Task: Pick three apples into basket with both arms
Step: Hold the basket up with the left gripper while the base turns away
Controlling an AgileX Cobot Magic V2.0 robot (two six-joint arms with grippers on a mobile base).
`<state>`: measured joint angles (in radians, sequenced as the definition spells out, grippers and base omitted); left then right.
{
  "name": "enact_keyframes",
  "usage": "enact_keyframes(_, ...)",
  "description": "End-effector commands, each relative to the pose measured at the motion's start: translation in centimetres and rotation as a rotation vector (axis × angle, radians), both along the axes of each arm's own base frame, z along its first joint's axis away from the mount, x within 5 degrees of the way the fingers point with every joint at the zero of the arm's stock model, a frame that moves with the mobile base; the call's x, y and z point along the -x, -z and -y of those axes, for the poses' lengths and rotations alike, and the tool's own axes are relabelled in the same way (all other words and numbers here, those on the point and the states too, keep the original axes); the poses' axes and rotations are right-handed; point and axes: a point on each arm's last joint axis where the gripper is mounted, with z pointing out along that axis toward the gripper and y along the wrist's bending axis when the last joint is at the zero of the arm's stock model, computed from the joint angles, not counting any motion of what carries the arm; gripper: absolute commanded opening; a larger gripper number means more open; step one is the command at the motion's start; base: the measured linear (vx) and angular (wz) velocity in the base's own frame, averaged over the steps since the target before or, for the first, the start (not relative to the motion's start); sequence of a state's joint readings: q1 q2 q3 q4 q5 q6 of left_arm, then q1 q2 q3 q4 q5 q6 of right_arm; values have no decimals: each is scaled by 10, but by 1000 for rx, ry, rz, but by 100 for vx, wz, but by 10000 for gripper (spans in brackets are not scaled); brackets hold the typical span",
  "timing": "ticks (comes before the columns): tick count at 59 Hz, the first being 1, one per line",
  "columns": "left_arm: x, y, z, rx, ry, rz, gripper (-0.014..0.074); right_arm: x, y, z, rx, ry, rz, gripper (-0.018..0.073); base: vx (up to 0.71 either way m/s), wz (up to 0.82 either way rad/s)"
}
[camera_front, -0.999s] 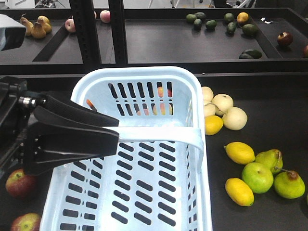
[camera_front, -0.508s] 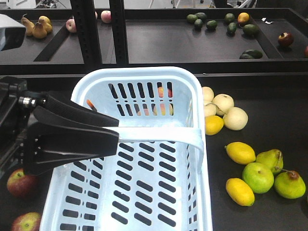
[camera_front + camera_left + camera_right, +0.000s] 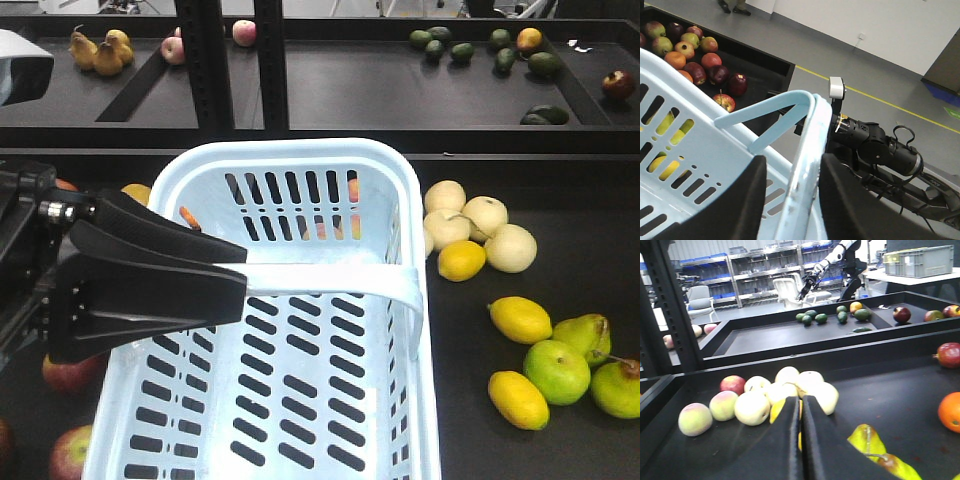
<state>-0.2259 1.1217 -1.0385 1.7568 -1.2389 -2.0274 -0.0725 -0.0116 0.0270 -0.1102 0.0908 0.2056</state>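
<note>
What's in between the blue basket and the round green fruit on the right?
Two yellow lemons, the upper lemon and the lower lemon, lie between the basket and the round green fruit. The front view shows it.

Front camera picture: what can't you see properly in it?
- Front view: one apple half hidden by the left hand and basket.
- Front view: another apple cut by the bottom edge.
- Front view: fruit behind the basket shows only through slots.
- Right wrist view: yellow fruit partly behind the right hand.
</note>
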Motion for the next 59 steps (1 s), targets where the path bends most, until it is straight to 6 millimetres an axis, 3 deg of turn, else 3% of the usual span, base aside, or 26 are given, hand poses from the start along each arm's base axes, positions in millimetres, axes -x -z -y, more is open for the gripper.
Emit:
enact_keyframes(1,19,-9,-1,-18,131,37,-6,0,-3,-1,23,-9,71,-4,-3,15)
enact_keyframes(59,19,-9,-1,-18,131,37,-6,0,-3,-1,23,-9,71,-4,-7,30)
